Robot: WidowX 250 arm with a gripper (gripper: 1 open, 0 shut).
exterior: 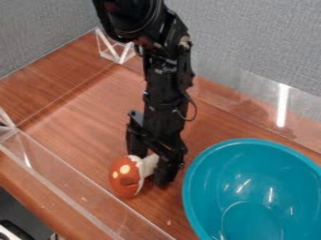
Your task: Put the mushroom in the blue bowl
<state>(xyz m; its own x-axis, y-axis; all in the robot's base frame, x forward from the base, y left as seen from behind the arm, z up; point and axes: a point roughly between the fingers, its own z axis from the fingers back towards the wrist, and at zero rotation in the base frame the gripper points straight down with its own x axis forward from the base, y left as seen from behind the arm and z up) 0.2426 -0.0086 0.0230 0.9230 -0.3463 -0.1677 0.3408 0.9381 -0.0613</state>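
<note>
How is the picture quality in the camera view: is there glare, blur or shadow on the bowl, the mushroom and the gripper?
Camera view: low resolution, soft overall. The blue bowl shows pale glare patches inside its glossy surface. The mushroom is small and slightly blurred, its spots clearly visible. The gripper is dark, with little detail visible. The table is evenly lit, with only faint shadows.
</note>
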